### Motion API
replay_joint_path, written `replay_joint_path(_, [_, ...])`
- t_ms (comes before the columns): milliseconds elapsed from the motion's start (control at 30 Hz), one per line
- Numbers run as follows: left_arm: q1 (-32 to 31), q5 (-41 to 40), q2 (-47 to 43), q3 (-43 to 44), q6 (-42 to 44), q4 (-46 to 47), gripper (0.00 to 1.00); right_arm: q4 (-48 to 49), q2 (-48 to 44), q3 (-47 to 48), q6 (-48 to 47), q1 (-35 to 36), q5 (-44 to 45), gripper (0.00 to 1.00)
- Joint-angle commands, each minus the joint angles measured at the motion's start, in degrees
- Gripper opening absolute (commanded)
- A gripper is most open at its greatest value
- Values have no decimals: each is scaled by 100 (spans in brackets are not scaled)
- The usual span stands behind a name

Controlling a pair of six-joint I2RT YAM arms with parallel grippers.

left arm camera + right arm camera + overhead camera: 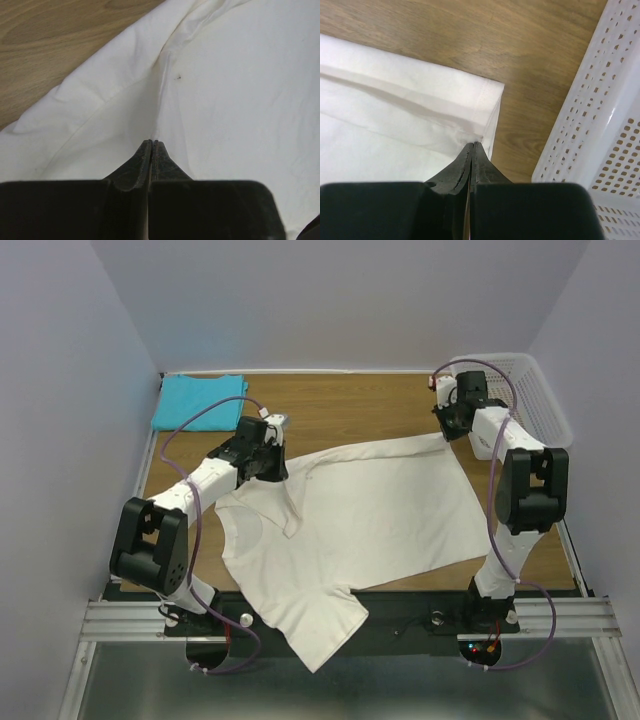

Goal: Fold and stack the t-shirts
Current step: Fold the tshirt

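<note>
Cream-white t-shirt [380,510] lies spread across the worktop [350,405], one sleeve over its near edge, the left fingers [151,146] pinched shut on a raised fold of it, the right fingers [474,147] shut on a hem corner near the mesh basket [600,125], the turquoise t-shirt [198,400] folded at the far-left corner.

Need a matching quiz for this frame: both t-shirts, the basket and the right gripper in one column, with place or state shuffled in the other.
Things
1. white t-shirt
2. turquoise t-shirt
3. mesh basket
4. right gripper

Place or state
a. folded, far left corner of the table
b. jaws shut on a hem corner of the white t-shirt
c. spread over the middle of the table, one sleeve over the near edge
d. far right corner of the table

Pairs: 1-c, 2-a, 3-d, 4-b
</note>
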Motion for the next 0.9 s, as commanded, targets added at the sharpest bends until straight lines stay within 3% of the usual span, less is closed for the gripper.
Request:
replay_joint_path(0, [-3,116,-300,95,147,-248,0,271,-427,-197,-129,-192,-111,1])
replay_joint_path(300, [-12,424,-476,-169,190,-414,0,473,-648,-654,-313,-280,-67,1])
replay_joint_path(867, [-153,1408,131,-55,454,-538,0,684,-490,-839,-313,-306,-6,8])
